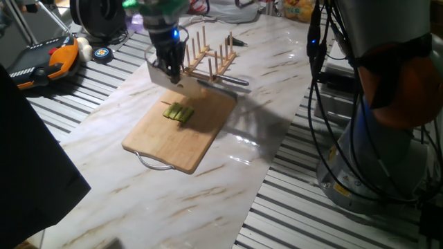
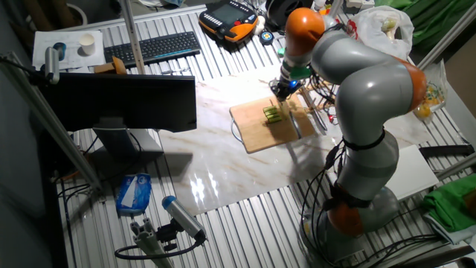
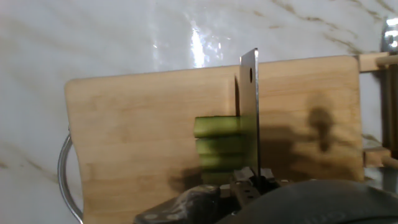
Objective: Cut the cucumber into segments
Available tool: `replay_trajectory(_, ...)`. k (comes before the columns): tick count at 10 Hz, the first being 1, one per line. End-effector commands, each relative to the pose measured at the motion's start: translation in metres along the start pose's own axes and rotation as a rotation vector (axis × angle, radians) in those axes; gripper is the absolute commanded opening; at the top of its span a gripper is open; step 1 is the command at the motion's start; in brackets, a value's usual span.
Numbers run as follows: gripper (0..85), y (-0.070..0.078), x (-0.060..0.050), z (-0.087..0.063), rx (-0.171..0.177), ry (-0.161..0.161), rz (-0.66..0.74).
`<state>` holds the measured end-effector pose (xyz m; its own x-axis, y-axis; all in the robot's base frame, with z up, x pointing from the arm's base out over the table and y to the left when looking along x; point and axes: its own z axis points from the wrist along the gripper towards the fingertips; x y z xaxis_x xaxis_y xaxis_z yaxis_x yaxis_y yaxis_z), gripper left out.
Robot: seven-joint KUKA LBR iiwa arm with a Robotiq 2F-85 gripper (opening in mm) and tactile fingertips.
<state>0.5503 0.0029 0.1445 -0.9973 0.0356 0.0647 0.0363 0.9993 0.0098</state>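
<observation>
Gripper (image 1: 168, 68) clenched on knife (image 3: 250, 112) above cucumber (image 3: 219, 148); blade should stay square across sticks, pressing straight down to board (image 3: 137, 137).

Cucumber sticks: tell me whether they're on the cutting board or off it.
On it. The cucumber sticks lie side by side on the wooden cutting board; in the hand view the knife blade stands over their right ends.

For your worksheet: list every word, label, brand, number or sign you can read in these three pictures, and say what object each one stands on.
No text can be read in any view.
Keyboard: key legends too small to read.
Orange handheld pendant: markings blurred.
Yellow packet: print blurred.
Blue packet: print too small.
Cutting board, knife blade and cucumber: no marking.
</observation>
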Motion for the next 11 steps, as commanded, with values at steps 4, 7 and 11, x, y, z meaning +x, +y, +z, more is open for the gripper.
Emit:
replay_trajectory(4,0.7,-0.008,-0.016,0.021,-0.001,0.015,-0.006)
replay_trajectory(7,0.7,-0.006,-0.015,0.023,-0.001,0.026,-0.011)
replay_trajectory(11,0.7,-0.002,-0.010,0.031,0.019,0.022,-0.019)
